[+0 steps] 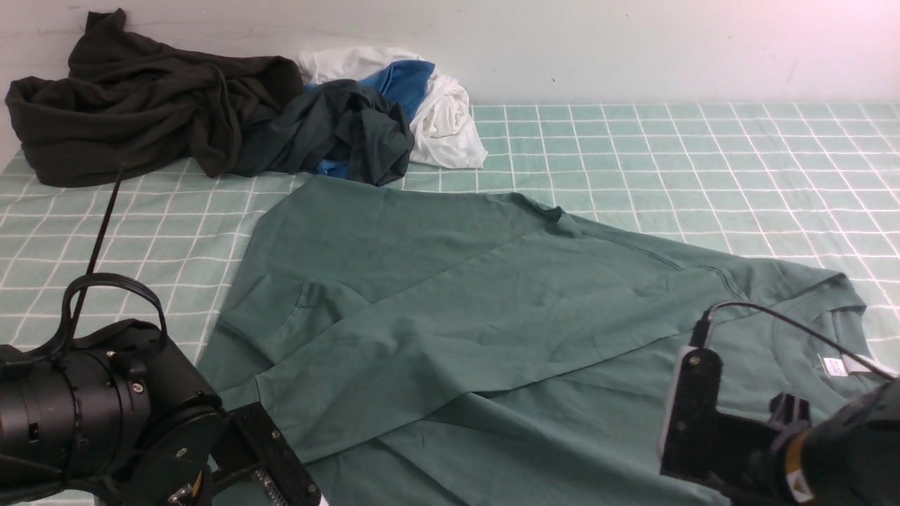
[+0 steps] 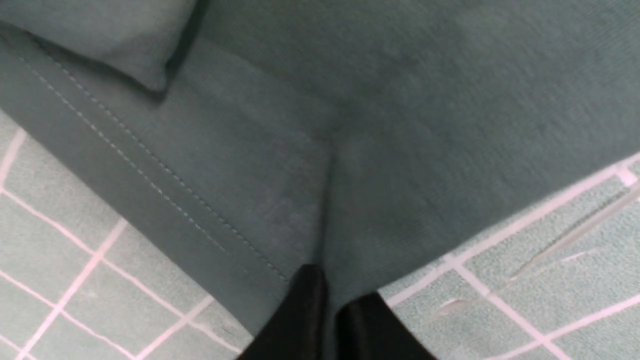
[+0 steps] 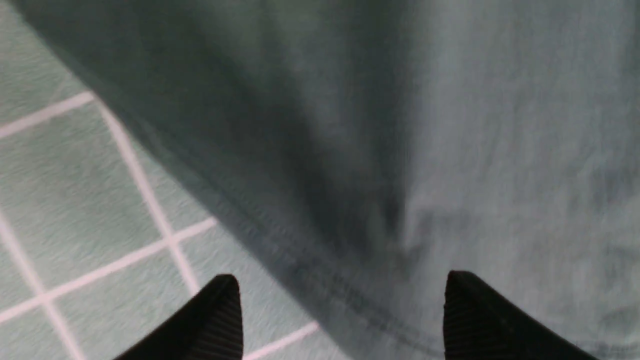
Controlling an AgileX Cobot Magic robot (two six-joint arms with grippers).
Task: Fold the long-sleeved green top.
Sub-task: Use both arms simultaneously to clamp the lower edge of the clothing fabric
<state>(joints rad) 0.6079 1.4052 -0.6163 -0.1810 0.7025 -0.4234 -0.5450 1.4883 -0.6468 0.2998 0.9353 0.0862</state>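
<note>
Black jaws of the left gripper (image 2: 331, 320) pinch the hem of the green long-sleeved top (image 1: 492, 309); the right gripper (image 3: 342, 305) hangs spread wide over its edge. Beyond both, the top lies spread on the checked cloth (image 1: 703, 161).

At eight o'clock the left arm (image 1: 84, 414) is a black cylinder with silver screws and a looped black cable (image 1: 112, 279). At four o'clock the right arm (image 1: 837, 450) is black with a yellow label (image 1: 793, 458). The right gripper (image 3: 342, 305) has ribbed black tips.
</note>
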